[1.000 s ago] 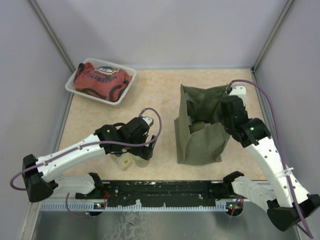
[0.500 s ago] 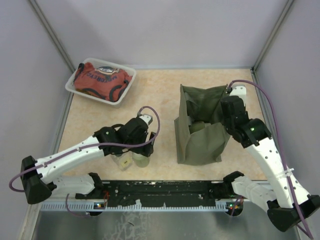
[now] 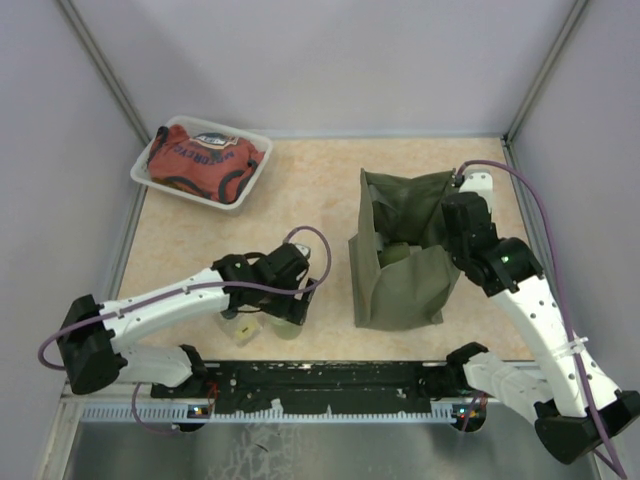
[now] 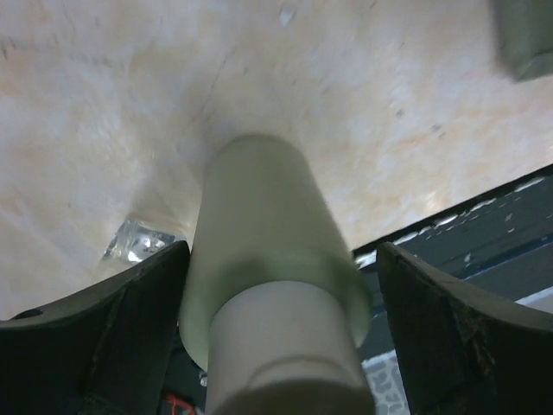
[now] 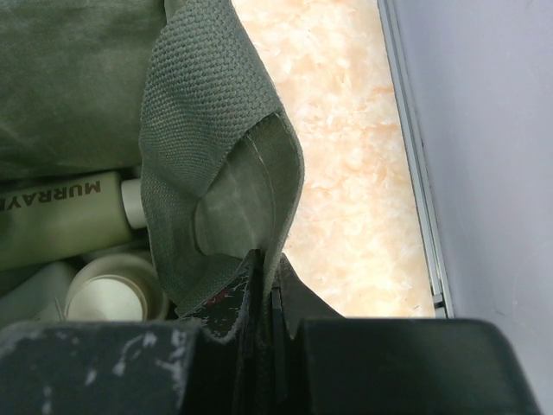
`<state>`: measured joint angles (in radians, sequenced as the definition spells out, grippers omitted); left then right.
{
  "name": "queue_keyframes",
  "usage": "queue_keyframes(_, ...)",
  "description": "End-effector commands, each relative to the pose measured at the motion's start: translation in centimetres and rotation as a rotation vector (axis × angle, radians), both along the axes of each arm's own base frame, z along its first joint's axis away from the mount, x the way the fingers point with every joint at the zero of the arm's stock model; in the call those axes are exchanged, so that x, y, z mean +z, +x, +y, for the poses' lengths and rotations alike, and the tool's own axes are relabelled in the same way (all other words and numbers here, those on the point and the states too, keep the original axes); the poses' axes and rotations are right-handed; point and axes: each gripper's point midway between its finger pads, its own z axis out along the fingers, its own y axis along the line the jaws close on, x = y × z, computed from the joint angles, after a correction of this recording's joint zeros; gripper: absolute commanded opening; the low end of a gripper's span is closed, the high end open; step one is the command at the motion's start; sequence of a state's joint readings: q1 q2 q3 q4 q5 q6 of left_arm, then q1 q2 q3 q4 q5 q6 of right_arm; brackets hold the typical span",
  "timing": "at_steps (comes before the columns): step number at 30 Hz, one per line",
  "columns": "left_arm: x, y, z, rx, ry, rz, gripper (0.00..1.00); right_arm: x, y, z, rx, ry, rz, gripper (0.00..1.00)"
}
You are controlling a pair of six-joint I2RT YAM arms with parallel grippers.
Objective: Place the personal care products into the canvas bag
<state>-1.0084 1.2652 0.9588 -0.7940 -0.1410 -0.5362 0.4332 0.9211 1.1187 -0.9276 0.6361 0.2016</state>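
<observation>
Left hand is spread around the olive-green bottle. One finger looks like it's touching the side (hard to tell) and the other has a gap, so I'd centre first, then squeeze the body, not the cream cap. The bottle's on the tabletop near the front, left of the canvas bag. Right hand pinches the bag's rim, so come in high over the mouth.

the top view looks down on the whole surface. the left wrist view sits close above an olive-green bottle; the right one hugs the canvas bag rim, both also seen from above.
</observation>
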Motion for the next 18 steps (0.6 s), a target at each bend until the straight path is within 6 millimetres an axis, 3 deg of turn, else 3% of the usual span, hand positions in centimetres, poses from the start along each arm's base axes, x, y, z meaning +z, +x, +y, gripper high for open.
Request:
queue_keyframes(1, -1.5, -2.6, 2.8, 0.032, 0.109, 0.118, 0.95, 0.9, 0.0, -0.9, -0.019, -0.028, -0.044, 0.0)
queue_keyframes(6, -0.8, -2.8, 3.8, 0.058, 0.122, 0.111, 0.96, 0.7, 0.1, -0.8, -0.014, -0.028, -0.042, 0.0)
queue_keyframes(9, -0.6, -2.8, 3.6, 0.058, 0.1, 0.104, 0.91, 0.7, 0.2, -0.8, -0.013, -0.026, -0.041, 0.0)
queue_keyframes(11, -0.6, -2.8, 3.2, 0.047, 0.086, 0.106, 0.75, 0.6, 0.2, -0.7, -0.012, -0.026, -0.038, 0.0)
queue_keyframes(16, -0.8, -2.6, 2.5, 0.025, 0.075, 0.106, 0.04, 0.6, 0.1, -0.8, -0.013, -0.027, -0.038, 0.0)
queue_keyframes(18, -0.4, -2.3, 1.8, 0.012, 0.05, 0.093, 0.0, 0.6, 0.0, -0.9, -0.015, -0.029, -0.038, 0.0)
